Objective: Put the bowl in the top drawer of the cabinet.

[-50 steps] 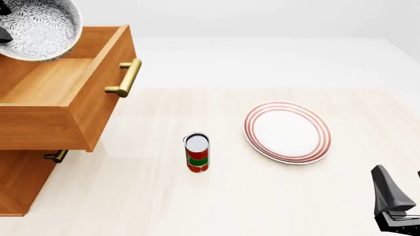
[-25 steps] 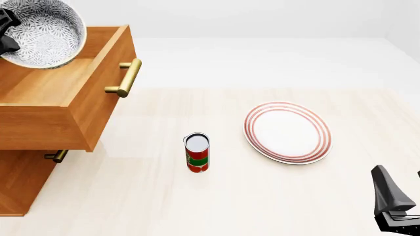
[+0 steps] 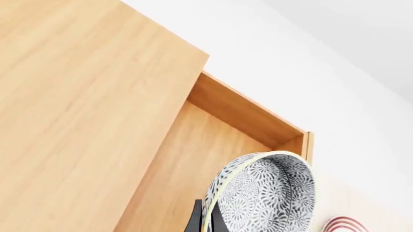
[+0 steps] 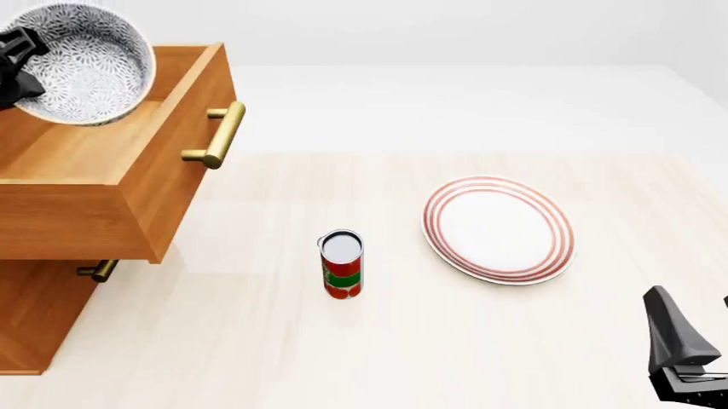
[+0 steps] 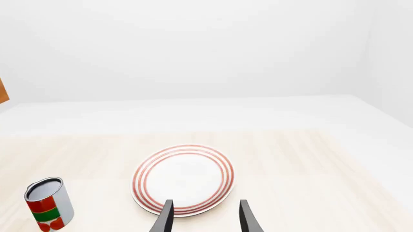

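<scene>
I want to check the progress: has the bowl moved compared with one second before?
Yes. The bowl, held by the left gripper, has shifted slightly rightward, toward the top drawer's brass handle, and moved slightly lower.

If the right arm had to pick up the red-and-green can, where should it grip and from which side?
Grip the can across its cylindrical side wall, around mid-height, coming in level from the right gripper's side. It stands upright and alone on the table, with the plate well apart, so the round wall is free, while the open top offers only a thin rim.
</scene>
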### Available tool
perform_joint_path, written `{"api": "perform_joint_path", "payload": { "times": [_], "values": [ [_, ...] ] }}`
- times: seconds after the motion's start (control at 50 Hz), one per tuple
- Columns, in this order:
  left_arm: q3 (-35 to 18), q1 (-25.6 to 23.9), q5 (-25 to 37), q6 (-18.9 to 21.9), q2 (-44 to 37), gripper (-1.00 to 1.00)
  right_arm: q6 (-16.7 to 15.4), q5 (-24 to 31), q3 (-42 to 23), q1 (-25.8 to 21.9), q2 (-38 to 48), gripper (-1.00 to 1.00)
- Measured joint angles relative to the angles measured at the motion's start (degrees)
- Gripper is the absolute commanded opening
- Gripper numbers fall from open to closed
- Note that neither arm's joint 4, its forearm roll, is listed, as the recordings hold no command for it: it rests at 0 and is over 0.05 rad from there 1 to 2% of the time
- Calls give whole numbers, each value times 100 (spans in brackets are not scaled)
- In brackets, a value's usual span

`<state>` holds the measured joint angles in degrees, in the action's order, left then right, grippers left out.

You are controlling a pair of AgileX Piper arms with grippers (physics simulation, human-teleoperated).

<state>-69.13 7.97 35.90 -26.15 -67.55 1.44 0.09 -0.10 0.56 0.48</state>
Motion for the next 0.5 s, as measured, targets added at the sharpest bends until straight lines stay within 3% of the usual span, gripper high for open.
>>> {"api": "perform_joint_path", "payload": {
  "times": [0.5],
  "values": [
    [-15,16,-133,65,-238,-100,0,0,0,0,0,100]
  ]
}}
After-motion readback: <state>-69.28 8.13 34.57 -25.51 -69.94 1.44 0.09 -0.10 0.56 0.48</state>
